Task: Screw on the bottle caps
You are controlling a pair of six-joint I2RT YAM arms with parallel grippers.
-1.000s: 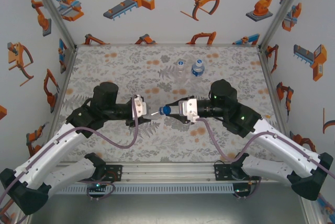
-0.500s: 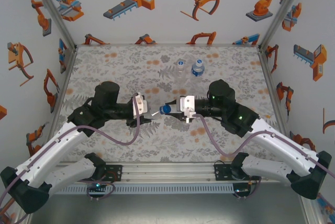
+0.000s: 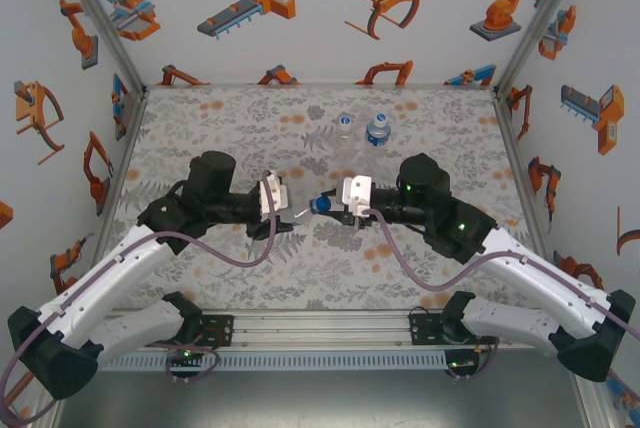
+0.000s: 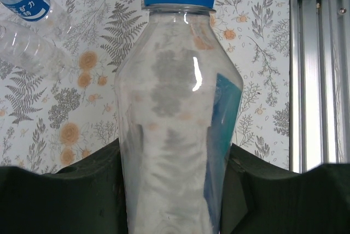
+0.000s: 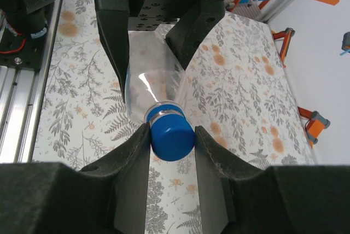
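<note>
Held above the mat (image 3: 200, 128) between the arms, the bottle (image 4: 175, 124) sat clamped in the left gripper (image 3: 288, 210) while the right gripper (image 5: 171, 135) pinched its blue cap (image 3: 321, 205), which could cross-thread if tilted.

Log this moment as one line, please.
left gripper: shut on bottle | right gripper: shut on blue cap | blue cap: on bottle neck

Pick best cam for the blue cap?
Right wrist: the blue cap sits large, clamped in the right gripper, on the bottle. Top external shows a small blue dot; left wrist, a blue band at the bottle top.
</note>
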